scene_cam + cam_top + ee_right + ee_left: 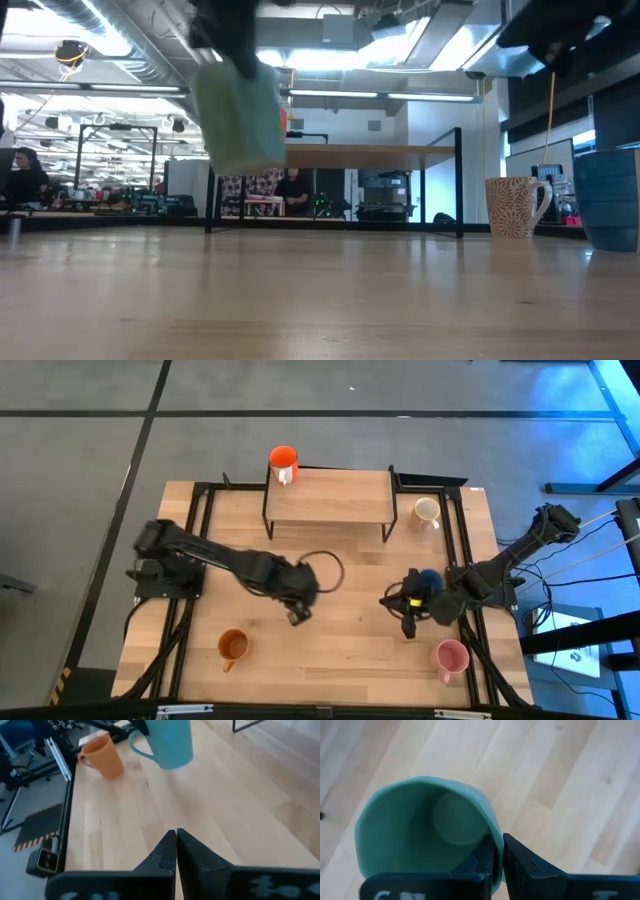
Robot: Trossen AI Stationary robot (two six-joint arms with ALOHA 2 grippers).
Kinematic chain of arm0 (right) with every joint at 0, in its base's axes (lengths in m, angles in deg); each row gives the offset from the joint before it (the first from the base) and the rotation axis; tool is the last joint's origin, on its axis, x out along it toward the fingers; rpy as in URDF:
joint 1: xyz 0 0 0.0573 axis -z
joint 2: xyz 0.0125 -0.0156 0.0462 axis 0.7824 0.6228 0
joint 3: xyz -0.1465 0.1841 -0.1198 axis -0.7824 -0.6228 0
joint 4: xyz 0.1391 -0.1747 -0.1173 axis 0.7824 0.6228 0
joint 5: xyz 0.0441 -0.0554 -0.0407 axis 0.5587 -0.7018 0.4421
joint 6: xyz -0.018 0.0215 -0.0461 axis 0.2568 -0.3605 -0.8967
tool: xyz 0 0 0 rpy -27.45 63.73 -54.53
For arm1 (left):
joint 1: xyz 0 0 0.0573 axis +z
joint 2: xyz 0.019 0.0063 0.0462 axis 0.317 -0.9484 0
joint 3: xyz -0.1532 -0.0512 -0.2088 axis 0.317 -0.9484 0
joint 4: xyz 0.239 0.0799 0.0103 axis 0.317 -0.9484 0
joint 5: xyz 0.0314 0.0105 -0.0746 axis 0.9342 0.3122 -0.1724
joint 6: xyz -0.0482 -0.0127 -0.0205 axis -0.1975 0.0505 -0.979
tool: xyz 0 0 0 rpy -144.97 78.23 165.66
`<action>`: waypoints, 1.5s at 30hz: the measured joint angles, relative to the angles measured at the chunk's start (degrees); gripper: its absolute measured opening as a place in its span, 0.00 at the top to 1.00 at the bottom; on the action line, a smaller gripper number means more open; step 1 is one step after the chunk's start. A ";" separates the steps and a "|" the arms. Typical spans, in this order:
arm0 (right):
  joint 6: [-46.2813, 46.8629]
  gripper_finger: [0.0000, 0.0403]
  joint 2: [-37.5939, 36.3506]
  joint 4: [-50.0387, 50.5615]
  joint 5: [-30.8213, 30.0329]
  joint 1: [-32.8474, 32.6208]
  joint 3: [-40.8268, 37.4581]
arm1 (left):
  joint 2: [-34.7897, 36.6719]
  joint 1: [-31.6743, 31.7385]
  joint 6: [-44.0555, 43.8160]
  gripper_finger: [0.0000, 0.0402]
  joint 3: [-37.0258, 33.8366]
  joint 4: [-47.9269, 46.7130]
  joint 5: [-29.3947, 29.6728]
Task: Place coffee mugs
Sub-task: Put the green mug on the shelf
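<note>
Mugs nearest the front edge come first: the orange mug (232,647) sits at about seven o'clock on the table (340,650), the pink mug (450,657) at about five. Mid-table, the left gripper (498,856) is clamped on the rim of the green mug (425,832), one finger inside the wall and one outside, and the low view shows the mug lifted clear of the wood. At about three o'clock of centre the right gripper (176,849) hangs with its fingers pressed together on nothing, the dark blue mug (430,578) just beside it. Farther back, the cream-white mug (427,511) stands at about two o'clock beside the small shelf (330,498), and the red-orange mug (283,464) is on the shelf's far left corner at twelve.

The pinch takes only one wall of the green mug, so it could swing or slip if moved fast, and a low approach might strike the shelf's frame.
</note>
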 joint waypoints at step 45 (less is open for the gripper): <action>16.11 0.51 33.60 17.19 8.21 0.43 35.14 | 9.28 -15.87 15.16 0.71 2.04 -4.01 7.36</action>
